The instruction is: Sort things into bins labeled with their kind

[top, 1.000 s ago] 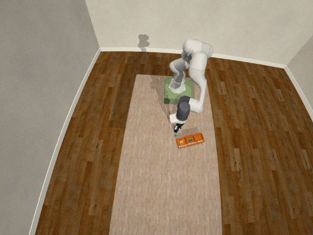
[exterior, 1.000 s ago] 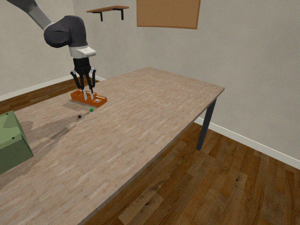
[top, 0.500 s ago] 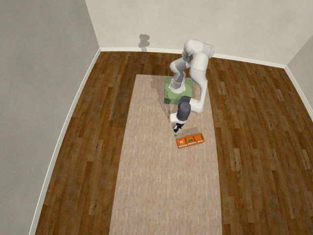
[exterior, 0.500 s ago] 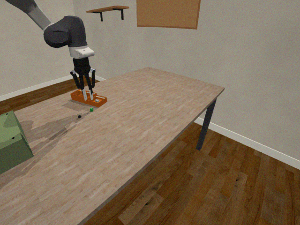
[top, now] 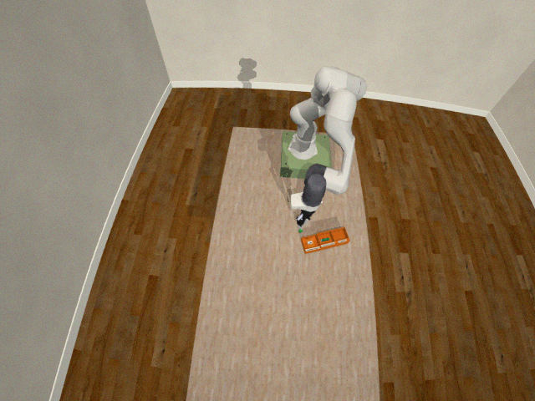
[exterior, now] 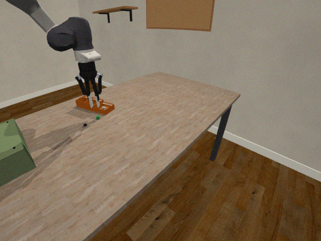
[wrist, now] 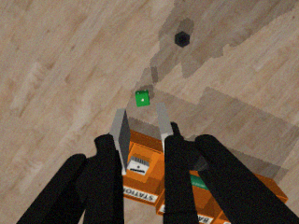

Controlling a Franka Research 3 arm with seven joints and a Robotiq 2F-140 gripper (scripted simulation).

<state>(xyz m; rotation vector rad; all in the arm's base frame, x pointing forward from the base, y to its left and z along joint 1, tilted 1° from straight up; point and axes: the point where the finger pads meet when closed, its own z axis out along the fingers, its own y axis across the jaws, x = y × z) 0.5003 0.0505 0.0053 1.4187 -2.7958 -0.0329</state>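
Three orange labelled bins [top: 325, 239] stand joined in a row on the table; they also show in the side view [exterior: 95, 105] and the wrist view [wrist: 187, 181]. The end bin holds a small white thing [wrist: 138, 166], the middle bin a green thing [top: 326, 238]. A small green cube [wrist: 142, 97] [exterior: 98, 117] lies on the table just off the row's end. A small black piece [wrist: 181, 39] [exterior: 85, 125] lies farther out. My gripper [wrist: 142, 119] hangs above the end of the row near the green cube [exterior: 94, 105]. Its fingers stand a narrow way apart with nothing between them.
The robot's green base block [exterior: 12, 150] stands at the table's near end behind the arm [top: 306, 155]. The labels on the bins can be partly read in the wrist view.
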